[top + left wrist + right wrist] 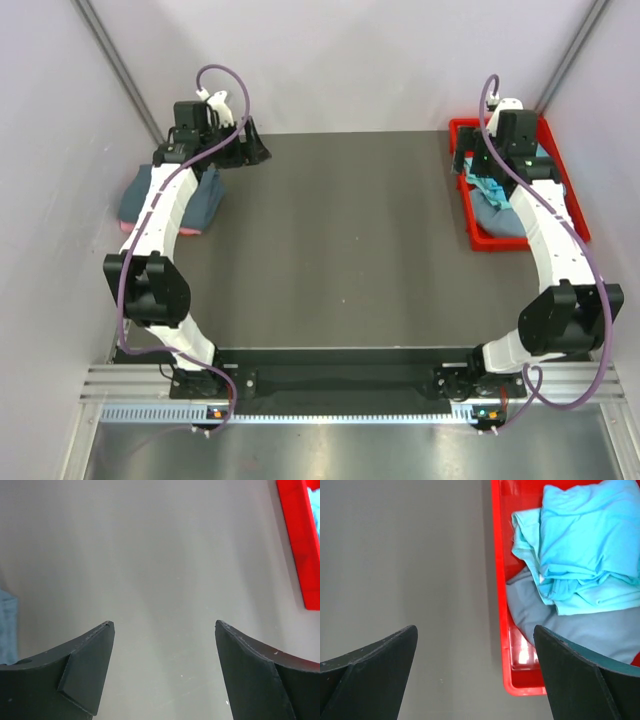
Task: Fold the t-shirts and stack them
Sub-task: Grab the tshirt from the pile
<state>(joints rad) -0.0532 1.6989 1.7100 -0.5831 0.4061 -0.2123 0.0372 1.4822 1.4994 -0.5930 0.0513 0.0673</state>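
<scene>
At the table's left edge lies a folded slate-blue t-shirt (pixel 205 195) on top of a pink one (pixel 190 231), both partly hidden under my left arm. My left gripper (pixel 252 150) hovers open just beyond them over bare table, nothing between its fingers (pixel 165 625). A crumpled turquoise t-shirt (pixel 585 555) rests on a blue-grey t-shirt (pixel 570 625) inside the red bin (pixel 500 580) at the far right. My right gripper (pixel 475 627) stands open above the bin's left rim, one finger over the table and the other over the bin, holding nothing.
The red bin (pixel 500 245) sits against the right wall, and its corner (pixel 300 545) shows in the left wrist view. A strip of blue cloth (pixel 6 625) shows at that view's left edge. Pale walls enclose the dark table (pixel 340 240) on three sides.
</scene>
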